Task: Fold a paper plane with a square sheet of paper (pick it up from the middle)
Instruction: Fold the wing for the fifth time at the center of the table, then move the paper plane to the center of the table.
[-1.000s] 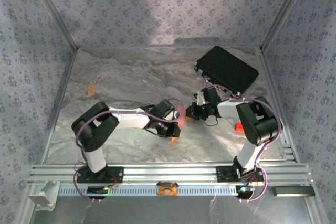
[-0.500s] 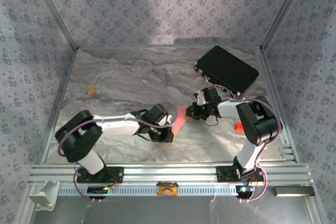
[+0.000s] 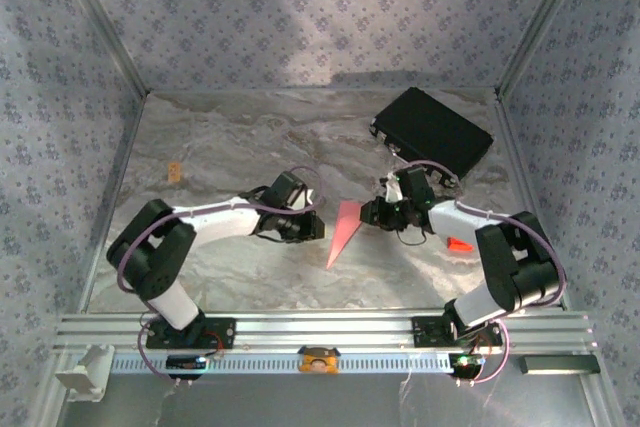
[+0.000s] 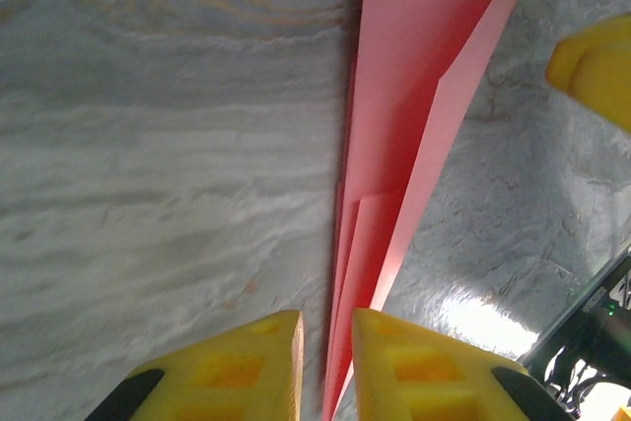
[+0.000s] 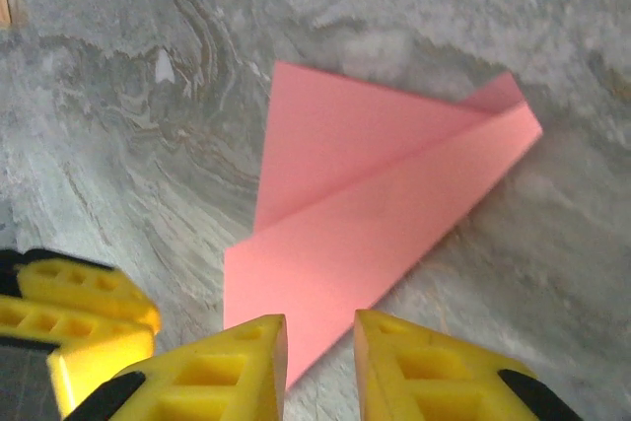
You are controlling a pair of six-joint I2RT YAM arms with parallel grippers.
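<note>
- Top view: light is coming down soft and even from overhead; I am seeing a paler patch on the back wall (image 3: 315, 47).
- Arms are casting faint shadows on the table (image 3: 220, 147).
- Left wrist: glare is blooming on the table at lower right; left fingers (image 4: 227, 372) and the near end of the paper plane (image 4: 414, 66) are smearing.
- Right wrist: I am getting a sharper picture; right fingers (image 5: 424, 372) are looking soft.

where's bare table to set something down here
Bare table runs across the far side, from the orange tag to the black case, and along the near strip below the paper plane. Crowded at the centre: left fingers and right fingers flank the plane.
</note>
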